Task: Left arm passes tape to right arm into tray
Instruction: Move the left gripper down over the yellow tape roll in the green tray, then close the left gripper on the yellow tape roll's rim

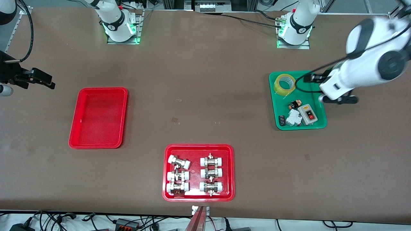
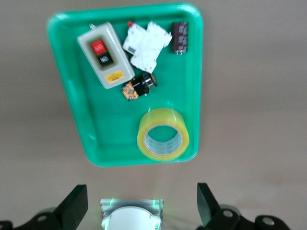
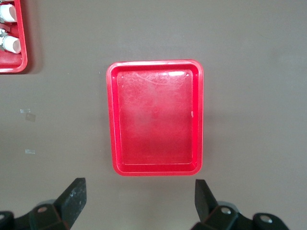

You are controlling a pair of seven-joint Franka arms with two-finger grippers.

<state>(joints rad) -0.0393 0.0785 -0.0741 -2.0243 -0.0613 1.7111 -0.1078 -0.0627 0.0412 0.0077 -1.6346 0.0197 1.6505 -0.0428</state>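
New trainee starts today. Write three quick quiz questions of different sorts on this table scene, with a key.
1. True or false: the tape lies in the green tray.
2. What fills the red tray nearest the front camera?
3. Which gripper looks down on the plain red tray? A) left gripper B) right gripper

Key:
1. True; it has not been picked up, and both grippers are open.
2. Metal-and-white pipe fittings.
3. B.
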